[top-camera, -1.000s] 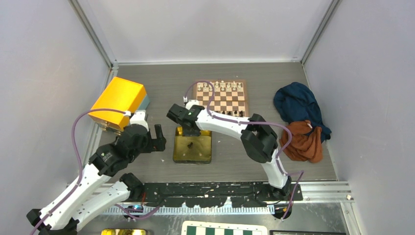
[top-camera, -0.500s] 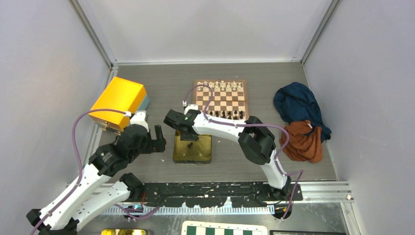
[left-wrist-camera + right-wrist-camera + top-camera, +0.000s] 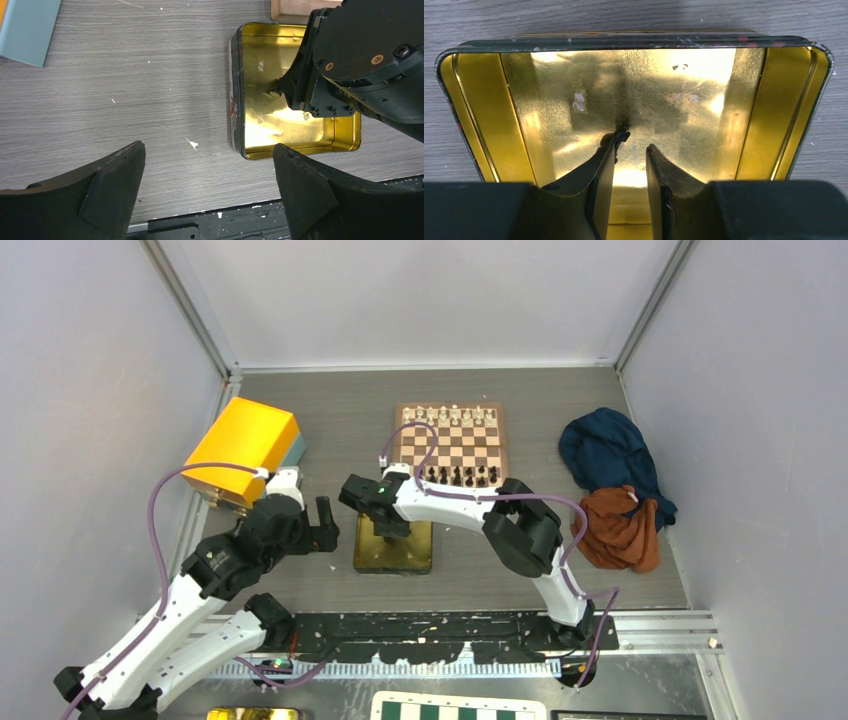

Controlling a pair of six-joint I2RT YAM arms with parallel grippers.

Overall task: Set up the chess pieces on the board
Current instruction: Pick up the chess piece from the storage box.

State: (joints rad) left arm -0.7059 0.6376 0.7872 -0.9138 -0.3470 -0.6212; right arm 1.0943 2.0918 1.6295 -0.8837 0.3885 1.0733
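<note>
The wooden board (image 3: 449,445) lies at the back of the table. Cream chess pieces (image 3: 452,415) line its far row and black ones (image 3: 460,476) its near row. One small black piece (image 3: 622,133) lies on the floor of the gold tin (image 3: 484,100). My right gripper (image 3: 634,145) reaches down into the tin (image 3: 400,558), open with a narrow gap and nothing between its fingers. The piece is just off the left fingertip (image 3: 613,145). To the left of the tin (image 3: 236,100), my left gripper (image 3: 207,150) hangs wide open over the bare table, holding nothing.
A yellow box (image 3: 243,450) stands at the back left, its blue-grey edge (image 3: 27,30) in the left wrist view. A blue cloth (image 3: 610,455) and an orange cloth (image 3: 625,530) lie to the right. A green-and-white checkered board (image 3: 455,708) sits beyond the near edge.
My right gripper has swung from beside the board's near-left corner toward me and down into the tin, covering the black piece in the top view. The left arm has not moved.
</note>
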